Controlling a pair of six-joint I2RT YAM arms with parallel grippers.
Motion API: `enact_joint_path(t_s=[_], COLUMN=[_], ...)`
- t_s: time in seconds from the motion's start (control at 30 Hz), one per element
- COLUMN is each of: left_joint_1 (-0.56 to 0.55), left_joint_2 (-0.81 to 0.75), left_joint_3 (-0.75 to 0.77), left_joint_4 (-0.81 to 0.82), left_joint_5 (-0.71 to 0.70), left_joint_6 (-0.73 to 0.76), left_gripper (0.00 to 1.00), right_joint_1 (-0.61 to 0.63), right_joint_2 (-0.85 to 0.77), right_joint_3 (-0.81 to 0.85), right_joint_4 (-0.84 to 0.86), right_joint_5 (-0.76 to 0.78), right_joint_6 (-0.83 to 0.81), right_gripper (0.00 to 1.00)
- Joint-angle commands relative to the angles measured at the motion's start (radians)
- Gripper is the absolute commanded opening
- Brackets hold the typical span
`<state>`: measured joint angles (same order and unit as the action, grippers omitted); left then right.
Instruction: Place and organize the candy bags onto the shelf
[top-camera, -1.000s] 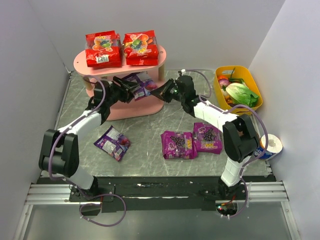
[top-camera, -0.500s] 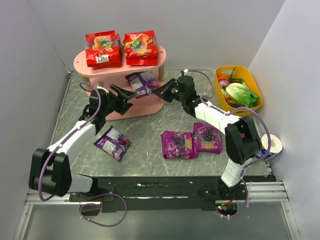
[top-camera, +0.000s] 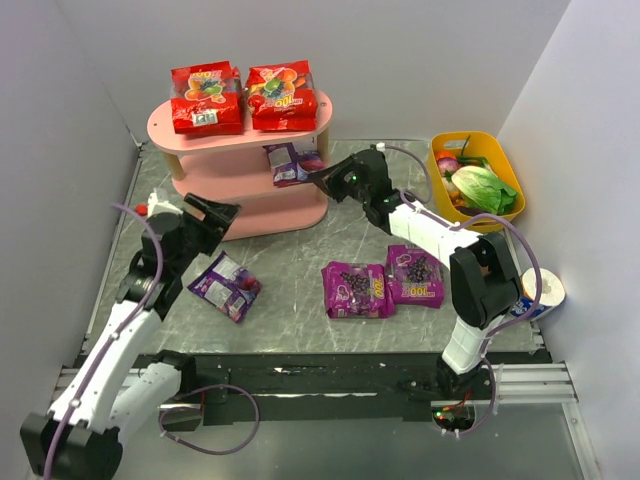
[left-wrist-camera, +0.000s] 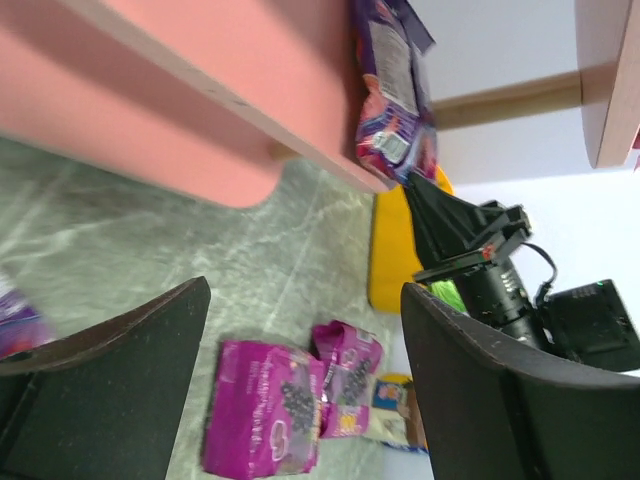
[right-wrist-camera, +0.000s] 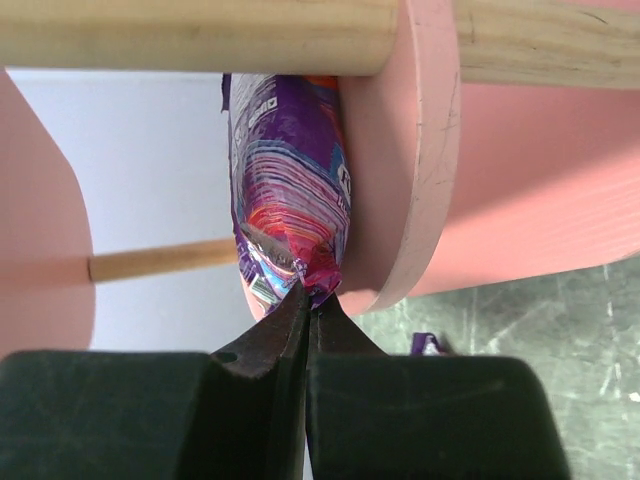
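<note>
Two red candy bags (top-camera: 207, 97) (top-camera: 281, 95) lie on the top tier of the pink shelf (top-camera: 160, 126). My right gripper (top-camera: 316, 172) is shut on the corner of a blue-violet bag (top-camera: 288, 161) that rests on the middle tier; the right wrist view shows the shut tips (right-wrist-camera: 305, 300) pinching this bag (right-wrist-camera: 290, 180) against the tier's edge (right-wrist-camera: 420, 150). My left gripper (top-camera: 216, 209) is open and empty, left of the shelf's front. A second blue-violet bag (top-camera: 226, 285) and two magenta bags (top-camera: 355, 289) (top-camera: 415, 275) lie on the table.
A yellow tub (top-camera: 476, 175) with vegetables stands at the back right. A small cup (top-camera: 540, 293) stands at the right edge. White walls close in the table on the left, back and right. The left wrist view shows the magenta bags (left-wrist-camera: 265, 420) between its fingers.
My left gripper has let go of the blue-violet bag and drawn back to the left, away from the shelf. My right gripper has moved the bag further onto the middle tier.
</note>
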<state>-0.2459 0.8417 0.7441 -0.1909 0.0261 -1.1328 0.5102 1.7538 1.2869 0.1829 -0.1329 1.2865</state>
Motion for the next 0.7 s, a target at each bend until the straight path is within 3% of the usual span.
enact_joint_path(t_s=[0.0,0.13,0.17,0.23,0.27,0.3,0.43,0.67], left_joint_1=[-0.003,-0.001,-0.001,0.002,0.003,0.007,0.029,0.095], left_joint_2=[-0.061,-0.075,-0.073,-0.07,-0.069,-0.07,-0.066,-0.053], left_joint_3=[-0.018,-0.026,-0.026,-0.029,-0.032,-0.034,-0.041,-0.052], left_joint_4=[-0.156,-0.228,-0.24,-0.271,-0.274,-0.286,-0.301,-0.352], left_joint_5=[-0.114,-0.138,-0.141,-0.152,-0.153,-0.155,-0.137,-0.085], left_joint_6=[0.03,0.016,0.01,0.005,0.005,0.004,0.011,0.048], left_gripper=[0.84,0.86,0.86,0.88,0.89,0.89,0.9,0.92], right_joint_1=[0.025,0.045,0.045,0.047,0.047,0.047,0.044,0.045], right_joint_2=[0.0,-0.007,-0.011,-0.034,-0.057,-0.069,-0.145,-0.296], right_joint_3=[0.075,0.091,0.092,0.083,0.063,0.057,0.025,-0.024], right_joint_4=[-0.042,-0.089,-0.12,-0.146,-0.158,-0.174,-0.203,-0.287], right_joint_5=[0.055,0.032,0.026,0.029,0.032,0.038,0.047,-0.013], right_joint_6=[0.054,0.031,0.027,0.024,0.017,0.004,-0.071,-0.308], right_gripper=[0.0,0.11,0.24,0.34,0.47,0.52,0.64,0.78])
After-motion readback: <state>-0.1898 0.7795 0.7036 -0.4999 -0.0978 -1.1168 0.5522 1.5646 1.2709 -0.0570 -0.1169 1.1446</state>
